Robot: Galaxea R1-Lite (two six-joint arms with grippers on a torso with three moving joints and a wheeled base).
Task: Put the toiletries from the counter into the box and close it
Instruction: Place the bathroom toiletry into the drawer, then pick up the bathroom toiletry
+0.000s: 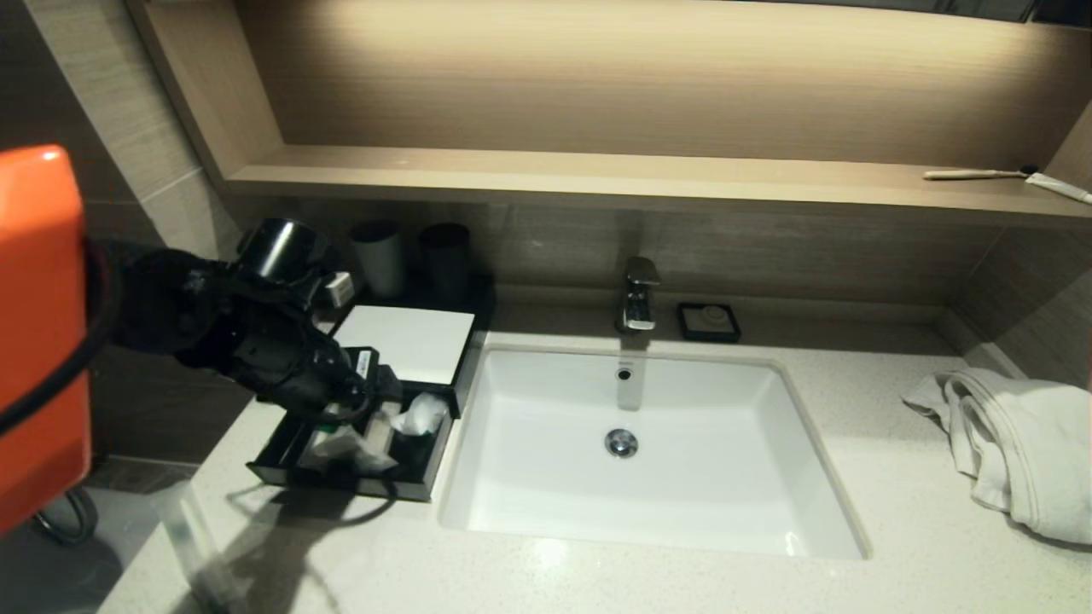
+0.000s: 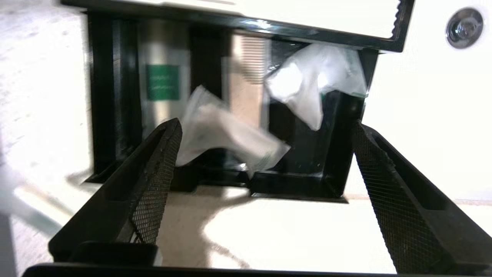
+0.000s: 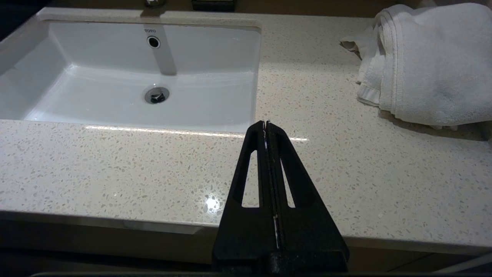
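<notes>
The black box [image 1: 414, 341] with its white top stands left of the sink, and its drawer [image 1: 341, 488] is pulled out toward me. Inside the drawer lie a soft white bundle [image 1: 420, 414] [image 2: 315, 82] and a slim clear-sleeved pack [image 1: 345, 448] [image 2: 226, 138]. The pack is blurred and slants across the drawer's front part. My left gripper [image 1: 367, 409] [image 2: 266, 123] hovers over the drawer's front, open wide and gripping nothing. One end of the pack lies close to one finger. My right gripper [image 3: 266, 122] is shut and empty above the counter's [image 3: 115, 165] front edge.
The white sink [image 1: 648, 512] takes up the middle, with a faucet [image 1: 638, 294] and a black soap dish [image 1: 708, 321] behind it. A crumpled white towel [image 1: 1015, 443] lies at the right. Two dark cups [image 1: 380, 256] stand behind the box. A toothbrush [image 1: 981, 174] rests on the shelf.
</notes>
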